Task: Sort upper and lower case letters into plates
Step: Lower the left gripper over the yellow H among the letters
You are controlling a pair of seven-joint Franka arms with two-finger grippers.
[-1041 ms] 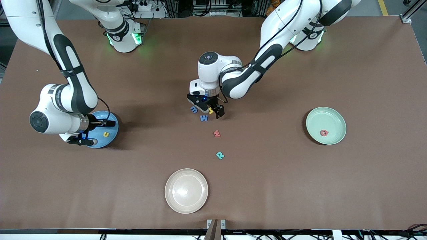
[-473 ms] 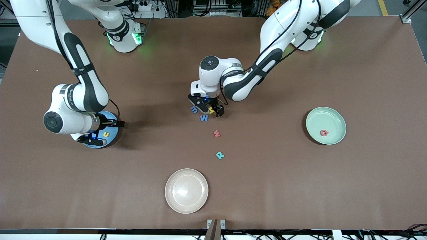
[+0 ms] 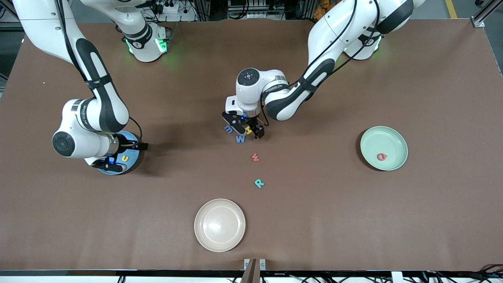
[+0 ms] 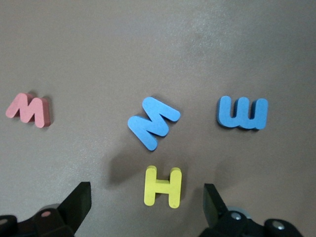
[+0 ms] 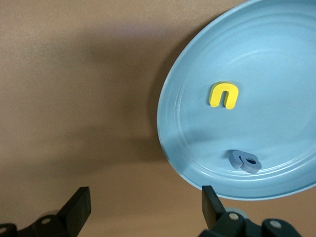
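Observation:
My left gripper (image 3: 251, 131) hangs open low over a cluster of foam letters mid-table. A yellow H (image 4: 163, 186) lies on the table between its fingers, untouched. Beside it lie a blue W (image 4: 154, 122), a blue m (image 4: 243, 113) and a pink w (image 4: 29, 109). A teal R (image 3: 259, 183) lies nearer the camera. My right gripper (image 5: 145, 207) is open and empty over the rim of the blue plate (image 5: 276, 59), which holds a yellow u (image 5: 224, 95) and a grey-blue letter (image 5: 244, 161). The mint plate (image 3: 393, 137) holds a pink Q (image 3: 382, 157).
A cream-white plate (image 3: 219, 225) sits near the table's front edge, nearer the camera than the letters. The right arm's elbow and wrist cover part of the blue plate (image 3: 133, 138) in the front view.
The right arm has shifted a little toward the table's middle over the blue plate. The left gripper has settled slightly over the yellow H. Both grippers stay open.

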